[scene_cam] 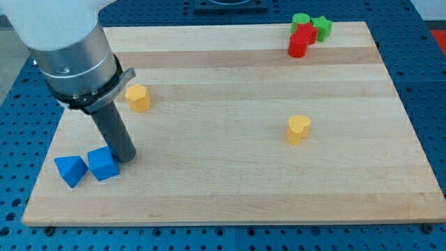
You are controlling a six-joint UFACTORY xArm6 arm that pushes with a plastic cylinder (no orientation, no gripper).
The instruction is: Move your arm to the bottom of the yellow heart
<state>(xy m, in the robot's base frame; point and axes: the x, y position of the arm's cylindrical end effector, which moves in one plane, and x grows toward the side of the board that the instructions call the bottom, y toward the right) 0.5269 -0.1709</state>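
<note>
The yellow heart [299,129] sits on the wooden board [230,181], right of centre. My tip [125,157] is far to the view's left of it, at the lower left of the board. It stands right beside the blue cube [103,164], at its right edge. A blue triangular block [71,169] lies just left of the cube. A yellow hexagonal block [138,98] sits above my tip, beside the arm's body.
At the top right of the board a cluster holds a green round block [300,20], a green star [322,27] and two red blocks [301,39]. The board's edges border a blue perforated table.
</note>
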